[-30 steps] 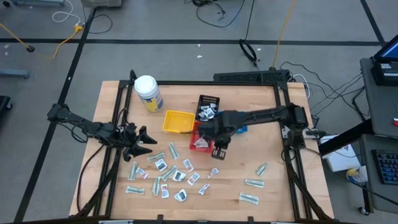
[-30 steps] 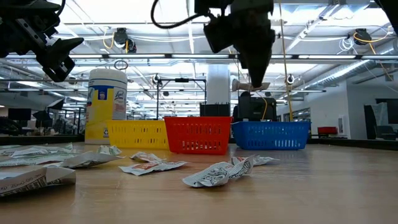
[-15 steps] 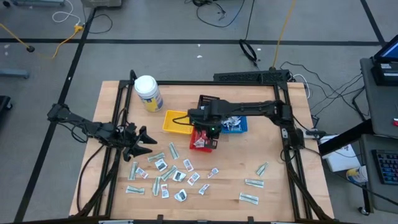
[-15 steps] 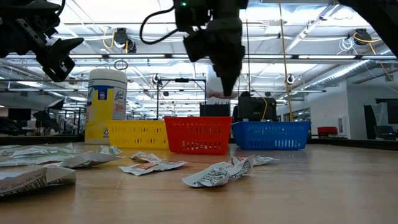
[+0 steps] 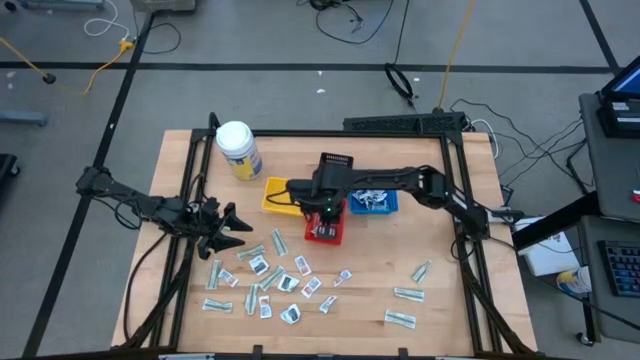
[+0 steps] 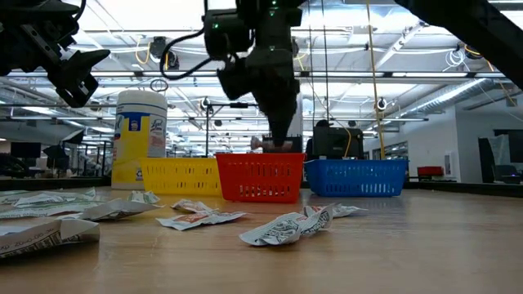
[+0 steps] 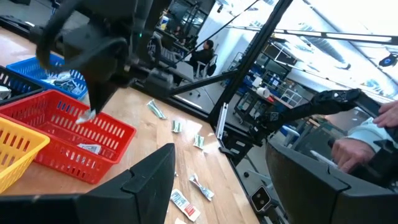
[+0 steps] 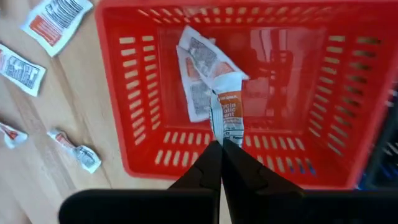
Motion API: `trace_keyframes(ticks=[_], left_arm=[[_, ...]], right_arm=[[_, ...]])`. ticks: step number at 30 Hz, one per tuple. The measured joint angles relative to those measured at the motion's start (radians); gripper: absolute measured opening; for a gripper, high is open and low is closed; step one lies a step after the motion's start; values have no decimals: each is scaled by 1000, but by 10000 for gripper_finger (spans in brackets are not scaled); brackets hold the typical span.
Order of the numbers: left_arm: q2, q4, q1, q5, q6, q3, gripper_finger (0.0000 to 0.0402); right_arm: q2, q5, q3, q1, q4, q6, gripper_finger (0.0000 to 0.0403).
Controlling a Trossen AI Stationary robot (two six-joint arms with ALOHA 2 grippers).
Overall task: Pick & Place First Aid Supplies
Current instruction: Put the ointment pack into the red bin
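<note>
Right wrist view: the right gripper (image 8: 221, 144), fingers pinching a packet (image 8: 227, 115), has swung from the blue side to hang over the red tray (image 8: 134, 118). Release looks due next. The left gripper (image 5: 222, 228) waits spread beside the scattered packets (image 5: 268, 283).

A white jar with a yellow label (image 5: 238, 148) stands at the far left of the wooden surface (image 5: 440, 240). A yellow tray (image 5: 283, 195), a red tray (image 5: 322, 231) and a blue tray (image 5: 387, 203) sit in a row at mid-surface, with a black tray (image 5: 336, 162) just beyond them. Cables (image 5: 340, 15) lie on the grey floor. In the left wrist view a person's hand (image 7: 351, 149) shows in the room beyond.
</note>
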Motion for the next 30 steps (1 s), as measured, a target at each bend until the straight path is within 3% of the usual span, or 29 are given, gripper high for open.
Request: trace_keyframes(ticks=[11, 17, 22, 27, 30], left_arm=[[0, 0, 0, 0, 0, 0, 257], [0, 0, 0, 0, 0, 0, 257], [0, 0, 0, 0, 0, 0, 257], [0, 0, 0, 0, 0, 0, 257], [0, 0, 0, 0, 0, 0, 257]], right_arm=[[14, 2, -104, 10, 165, 29, 0], [14, -2, -120, 16, 171, 32, 7], [15, -17, -120, 15, 145, 18, 70], [-1, 141, -120, 21, 144, -28, 158], [-43, 155, -119, 20, 135, -82, 192]])
